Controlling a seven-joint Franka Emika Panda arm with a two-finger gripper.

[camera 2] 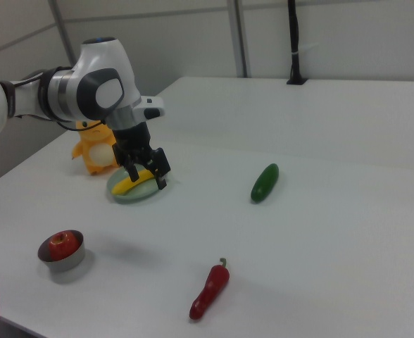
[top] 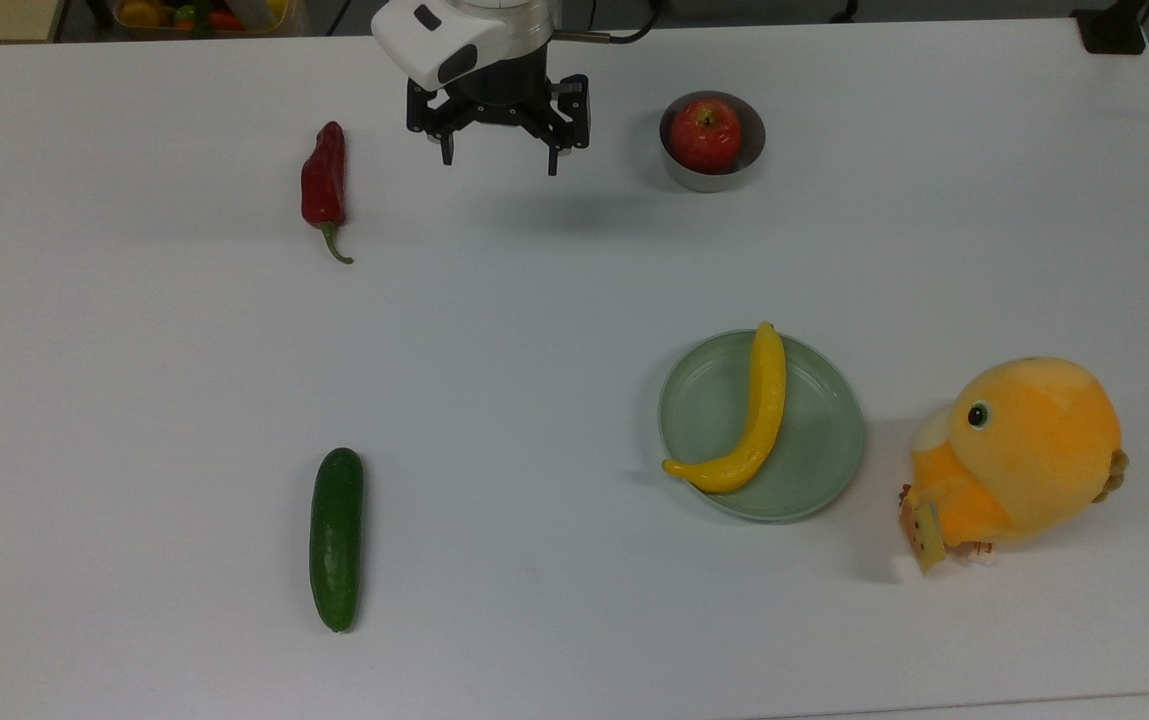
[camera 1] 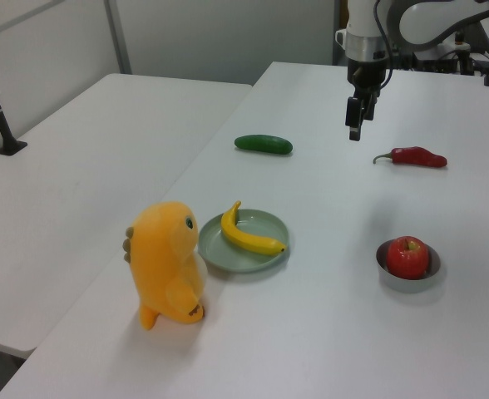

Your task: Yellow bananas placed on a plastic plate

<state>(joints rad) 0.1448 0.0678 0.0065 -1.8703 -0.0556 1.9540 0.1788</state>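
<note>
Banana (top: 756,420) lay across the plate (top: 814,460); smooth, likely light and slippery, best pinched mid-length. Gripper (top: 497,160) hung spread, empty, well apart.

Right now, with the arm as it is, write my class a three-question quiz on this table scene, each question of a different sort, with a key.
1. True or false: the banana lies on the green plate.
2. What sits in the grey metal bowl? A) a red apple B) the cucumber C) the chilli pepper
3. Fill in: the gripper is ____ and holds nothing.

Key: 1 true; 2 A; 3 open.
</note>
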